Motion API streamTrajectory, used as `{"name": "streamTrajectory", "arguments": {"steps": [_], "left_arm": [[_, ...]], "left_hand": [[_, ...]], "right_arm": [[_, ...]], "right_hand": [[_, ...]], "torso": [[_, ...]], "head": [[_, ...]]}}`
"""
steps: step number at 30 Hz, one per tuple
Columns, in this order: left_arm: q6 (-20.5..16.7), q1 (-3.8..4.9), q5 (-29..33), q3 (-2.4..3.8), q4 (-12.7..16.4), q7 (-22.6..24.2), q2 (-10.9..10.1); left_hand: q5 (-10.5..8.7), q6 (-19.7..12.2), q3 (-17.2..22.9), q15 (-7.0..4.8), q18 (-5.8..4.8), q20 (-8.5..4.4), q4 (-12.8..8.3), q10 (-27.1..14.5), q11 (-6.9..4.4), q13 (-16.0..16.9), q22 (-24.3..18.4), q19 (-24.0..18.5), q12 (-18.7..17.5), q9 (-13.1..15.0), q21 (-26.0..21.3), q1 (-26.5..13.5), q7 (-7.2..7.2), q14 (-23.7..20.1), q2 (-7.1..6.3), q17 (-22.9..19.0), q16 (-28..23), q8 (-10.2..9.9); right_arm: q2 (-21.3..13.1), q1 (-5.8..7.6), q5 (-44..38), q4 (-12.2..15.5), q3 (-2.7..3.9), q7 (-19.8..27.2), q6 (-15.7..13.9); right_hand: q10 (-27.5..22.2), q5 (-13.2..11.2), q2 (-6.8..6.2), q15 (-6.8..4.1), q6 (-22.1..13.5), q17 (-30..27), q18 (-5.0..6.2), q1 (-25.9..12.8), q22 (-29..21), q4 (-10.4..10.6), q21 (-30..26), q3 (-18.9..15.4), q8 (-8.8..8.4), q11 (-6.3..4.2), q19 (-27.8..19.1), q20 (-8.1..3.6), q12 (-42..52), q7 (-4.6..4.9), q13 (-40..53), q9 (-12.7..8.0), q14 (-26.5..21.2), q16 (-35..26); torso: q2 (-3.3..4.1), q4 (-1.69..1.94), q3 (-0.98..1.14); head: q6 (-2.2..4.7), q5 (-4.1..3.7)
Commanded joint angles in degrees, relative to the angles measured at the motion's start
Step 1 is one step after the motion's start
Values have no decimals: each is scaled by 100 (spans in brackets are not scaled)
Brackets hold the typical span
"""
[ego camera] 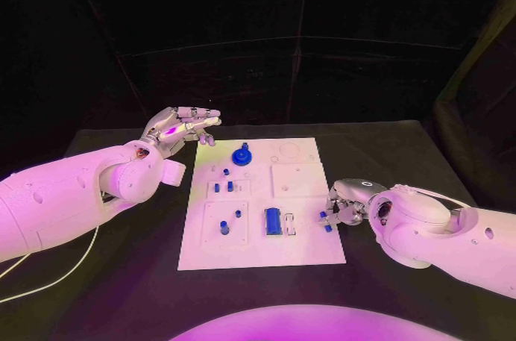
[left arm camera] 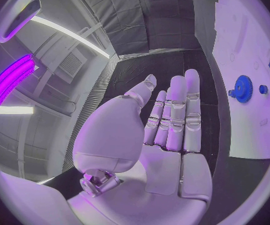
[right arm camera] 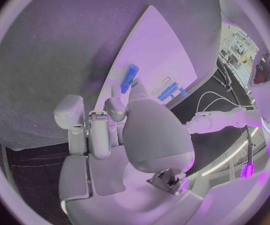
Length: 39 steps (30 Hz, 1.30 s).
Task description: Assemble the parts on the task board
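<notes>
The white task board [ego camera: 306, 248] lies in the middle of the black table. On it stand a blue gear [ego camera: 243, 157], a blue block [ego camera: 273, 220] and several small blue pegs [ego camera: 224, 186]. My right hand [ego camera: 350, 201] hovers over the board's right edge and pinches a small blue peg [ego camera: 325, 221] between thumb and finger. That peg [right arm camera: 129, 78] sticks out past the fingertips over the board. My left hand [ego camera: 180, 124] hovers off the board's far left corner with its fingers stretched out and nothing in it. From the left wrist, the gear [left arm camera: 242, 89] lies beyond the hand [left arm camera: 169, 130].
Black table [ego camera: 408, 154] surrounds the board on all sides. A pale cable [ego camera: 60, 277] hangs below my left arm at the near left. Dark curtains close off the back.
</notes>
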Motion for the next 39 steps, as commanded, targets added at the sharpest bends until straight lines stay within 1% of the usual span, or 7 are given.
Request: {"name": "streamTrajectory", "arguments": {"steps": [1,14,18,23,28,34,39], "left_arm": [[70,7,18,4,6,21,0],[80,6,18,2,6,7,2],[82,6,18,1,8,5,-1],[83,6,18,1,8,3,-5],[88,6,18,0,6,3,-2],[91,5,18,-2,8,1,1],[90,4,18,-3,9,2,1]], "left_hand": [[9,4,-11,11,74,12,-7,-42,-3,-7,-9,37,28,-7,-37,13,25,-39,57,-9,-35,35],[9,4,-11,11,74,12,-7,-42,-3,-7,-9,37,28,-7,-37,13,25,-39,57,-9,-35,35],[9,4,-11,11,74,12,-7,-42,-3,-7,-9,37,28,-7,-37,13,25,-39,57,-9,-35,35],[9,4,-11,11,74,12,-7,-42,-3,-7,-9,37,28,-7,-37,13,25,-39,57,-9,-35,35],[9,5,-12,11,74,12,-7,-42,-3,-8,-10,37,29,-7,-38,13,24,-40,58,-10,-36,36],[9,10,-17,12,73,13,-6,-42,-4,-12,-17,32,36,-6,-48,13,21,-49,64,-19,-39,45],[9,10,-17,12,73,13,-6,-42,-4,-12,-17,32,36,-6,-48,13,21,-49,64,-19,-39,45]], "right_arm": [[47,-3,-240,-27,-8,-23,338],[203,-16,-508,-128,-10,-34,707],[212,-18,-444,-115,-11,-38,618],[173,-20,-220,-7,-10,-39,131],[95,-19,127,176,-8,-2,-468],[53,-18,591,331,-7,149,-1182],[68,-17,984,388,-7,265,-1435]], "right_hand": [[-5,31,8,-2,8,659,-44,81,-8,-51,-23,5,-34,-30,-34,0,-22,10,1,6,417,-38],[-52,255,225,-26,27,620,-38,722,-41,-416,-60,268,-108,-58,-49,-22,-93,-8,-25,57,409,-71],[-62,689,282,-27,36,613,-39,720,-36,-382,-64,348,-179,-61,-42,-28,-124,-6,-40,44,408,-79],[-25,1413,290,-52,83,667,-49,810,29,-364,-27,527,-263,-84,6,-50,-83,-30,2,33,423,-52],[-29,1808,200,-46,101,704,-60,748,69,-265,-4,657,-337,-78,31,-50,-125,-24,-21,22,431,-32],[5,1914,62,-44,140,777,-72,539,144,-51,40,667,-388,-77,76,-44,-129,-24,-25,14,447,10],[33,1944,47,-48,158,786,-75,524,165,-10,54,694,-399,-82,89,-46,-88,-30,5,13,450,15]], "torso": [[-3,-6,1],[-7,-3,-8],[-8,0,-7],[-10,0,-3],[-8,6,-6],[0,3,-3],[0,-1,-6]], "head": [[-7,6],[-4,-12],[-7,-10],[-2,-5],[11,-9],[14,10],[1,21]]}}
